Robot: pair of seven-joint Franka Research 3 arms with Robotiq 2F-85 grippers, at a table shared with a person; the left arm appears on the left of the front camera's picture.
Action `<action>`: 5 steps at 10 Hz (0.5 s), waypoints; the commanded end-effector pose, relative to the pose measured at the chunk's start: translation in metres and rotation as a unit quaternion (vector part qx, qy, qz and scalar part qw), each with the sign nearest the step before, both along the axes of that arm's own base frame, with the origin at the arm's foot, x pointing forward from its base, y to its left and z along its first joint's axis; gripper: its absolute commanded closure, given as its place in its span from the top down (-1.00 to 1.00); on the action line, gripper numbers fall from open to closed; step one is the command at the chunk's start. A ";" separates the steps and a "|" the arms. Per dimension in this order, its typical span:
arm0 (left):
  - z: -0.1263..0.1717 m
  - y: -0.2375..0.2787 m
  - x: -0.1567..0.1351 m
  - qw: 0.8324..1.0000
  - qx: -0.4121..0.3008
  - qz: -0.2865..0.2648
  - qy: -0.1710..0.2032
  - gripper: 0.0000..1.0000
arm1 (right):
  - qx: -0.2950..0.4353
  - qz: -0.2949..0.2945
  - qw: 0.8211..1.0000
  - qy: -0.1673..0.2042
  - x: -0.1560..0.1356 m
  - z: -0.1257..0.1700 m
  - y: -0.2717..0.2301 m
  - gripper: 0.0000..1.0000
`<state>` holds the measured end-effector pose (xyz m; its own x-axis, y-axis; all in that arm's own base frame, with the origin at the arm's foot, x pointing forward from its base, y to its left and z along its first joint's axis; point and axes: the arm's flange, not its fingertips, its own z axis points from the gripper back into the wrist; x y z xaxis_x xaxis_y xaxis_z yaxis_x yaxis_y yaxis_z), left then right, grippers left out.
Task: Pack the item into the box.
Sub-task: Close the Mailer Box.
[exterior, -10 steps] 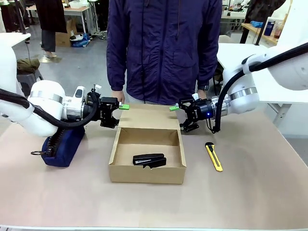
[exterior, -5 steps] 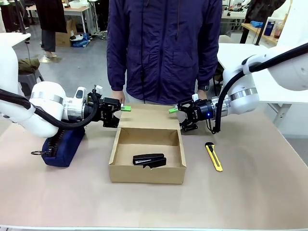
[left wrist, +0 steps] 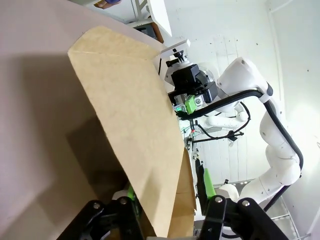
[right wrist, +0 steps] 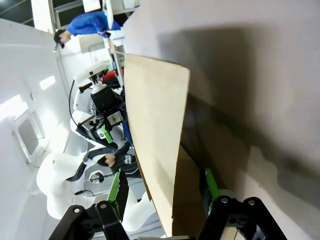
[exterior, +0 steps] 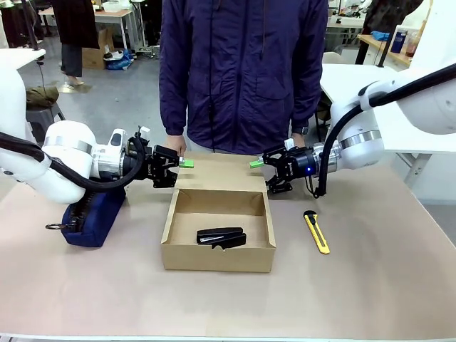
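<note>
Front view has my left hand [exterior: 182, 162] at the far left corner of the lid flap [exterior: 219, 173] and my right hand [exterior: 256, 163] at its far right corner, both reaching in from the sides. The box [exterior: 217, 257] sits open in the middle of the worktop [exterior: 370, 285], its flap hinged on the far wall and stretching away toward the person [exterior: 242, 71] standing at the far side. The item [exterior: 221, 236] lies flat on the box floor, near the front wall and a little right of centre.

Along my left wrist, the cardboard flap runs between my two fingers [left wrist: 207, 182], and that hand is clamped down on it. Along my right wrist, the flap also passes between the fingers [right wrist: 116, 192], but a gap shows beside one green pad and I cannot tell whether that hand is really pinching the board.

A navy pouch [exterior: 92, 214] rests on the worktop under my left arm, left of the box. A yellow-and-black utility knife [exterior: 316, 232] lies to the right of the box, apart from it.
</note>
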<state>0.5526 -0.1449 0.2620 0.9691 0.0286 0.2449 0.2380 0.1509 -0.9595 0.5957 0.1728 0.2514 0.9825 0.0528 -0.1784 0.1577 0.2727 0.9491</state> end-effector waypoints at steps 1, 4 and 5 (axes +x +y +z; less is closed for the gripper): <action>-0.004 -0.002 0.007 1.000 0.002 -0.009 0.008 0.14 | 0.024 -0.013 1.000 -0.008 0.006 0.002 0.002 0.52; -0.005 -0.002 0.007 1.000 -0.001 -0.008 0.010 0.14 | 0.018 -0.009 1.000 -0.012 0.006 0.001 0.002 0.52; -0.004 -0.003 0.008 1.000 -0.001 -0.008 0.010 0.14 | 0.012 -0.008 1.000 -0.021 0.005 0.001 0.002 0.44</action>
